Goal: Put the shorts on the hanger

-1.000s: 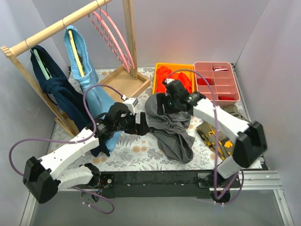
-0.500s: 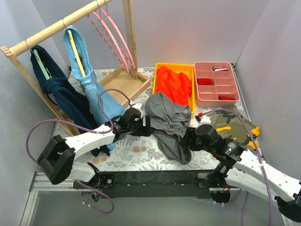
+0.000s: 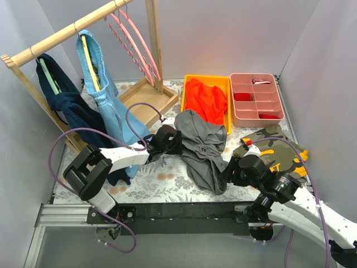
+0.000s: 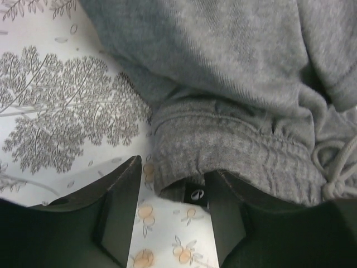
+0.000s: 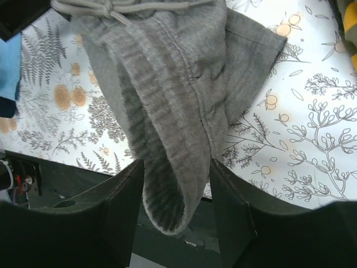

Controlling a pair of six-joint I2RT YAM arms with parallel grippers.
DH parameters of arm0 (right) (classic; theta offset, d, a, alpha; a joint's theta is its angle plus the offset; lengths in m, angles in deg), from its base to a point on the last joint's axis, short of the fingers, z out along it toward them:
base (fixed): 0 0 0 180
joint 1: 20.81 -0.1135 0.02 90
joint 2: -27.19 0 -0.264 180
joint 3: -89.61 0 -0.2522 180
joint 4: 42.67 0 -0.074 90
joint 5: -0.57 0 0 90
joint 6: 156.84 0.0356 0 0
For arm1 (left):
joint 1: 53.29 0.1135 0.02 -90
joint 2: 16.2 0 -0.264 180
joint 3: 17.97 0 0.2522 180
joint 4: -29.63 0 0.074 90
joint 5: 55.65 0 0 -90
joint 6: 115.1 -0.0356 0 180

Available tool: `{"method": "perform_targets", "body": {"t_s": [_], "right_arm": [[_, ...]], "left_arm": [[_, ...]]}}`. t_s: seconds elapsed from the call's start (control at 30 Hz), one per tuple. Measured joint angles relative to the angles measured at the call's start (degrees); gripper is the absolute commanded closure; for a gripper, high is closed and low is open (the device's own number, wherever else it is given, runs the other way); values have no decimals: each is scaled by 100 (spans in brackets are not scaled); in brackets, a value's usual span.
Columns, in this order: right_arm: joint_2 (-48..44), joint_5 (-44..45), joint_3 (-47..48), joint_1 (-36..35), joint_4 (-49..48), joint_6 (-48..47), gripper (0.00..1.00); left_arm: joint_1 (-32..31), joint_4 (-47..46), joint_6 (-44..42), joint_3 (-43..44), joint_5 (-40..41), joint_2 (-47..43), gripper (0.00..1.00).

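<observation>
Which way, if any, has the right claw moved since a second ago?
Yes. The right gripper moved away from the yellow tray, toward the table's near edge.

The shorts (image 4: pixel 234 84) (grey) run off the left wrist view's top edge.

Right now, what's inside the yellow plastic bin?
A crumpled bright orange fabric garment fills the yellow plastic bin. Anything beneath the garment is covered, so the bin's bottom cannot be seen.

bright even light, soft shadows, sharp
</observation>
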Motion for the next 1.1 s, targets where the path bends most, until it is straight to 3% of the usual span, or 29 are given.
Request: {"method": "perform_targets", "body": {"t_s": [0.27, 0.3, 0.33, 0.37, 0.47, 0.5, 0.63, 0.83, 0.97, 1.1], "right_arm": [[225, -61, -306, 0, 59, 136, 43], [249, -83, -361, 0, 59, 149, 44], [267, -127, -431, -2, 33, 162, 46], [284, -164, -507, -2, -15, 175, 49], [337, -219, -667, -2, -94, 175, 77], [378, -212, -673, -2, -94, 166, 95], [623, 20, -426, -4, 31, 105, 99], [1307, 1266, 1790, -28, 697, -374, 99], [2052, 2140, 3993, -28, 782, -1064, 99], [2898, 2677, 5995, -28, 682, -1899, 99]], "left_arm": [[0, -909, -94, 20, 203, 538, 78], [0, -992, -105, 15, 238, 538, 82], [0, -1075, -118, 15, 280, 538, 95], [0, -1180, -151, 15, 339, 538, 100], [0, -1207, -227, 61, 415, 533, 100], [0, -1123, -247, 103, 431, 507, 100], [-17, -402, -337, 319, 496, 83, 100], [-20, 1432, -601, 1384, 586, -1390, 100], [-4, 2573, -966, 2951, 560, -2109, 100], [-9, 3530, -1368, 4903, 501, -2072, 100]]}}
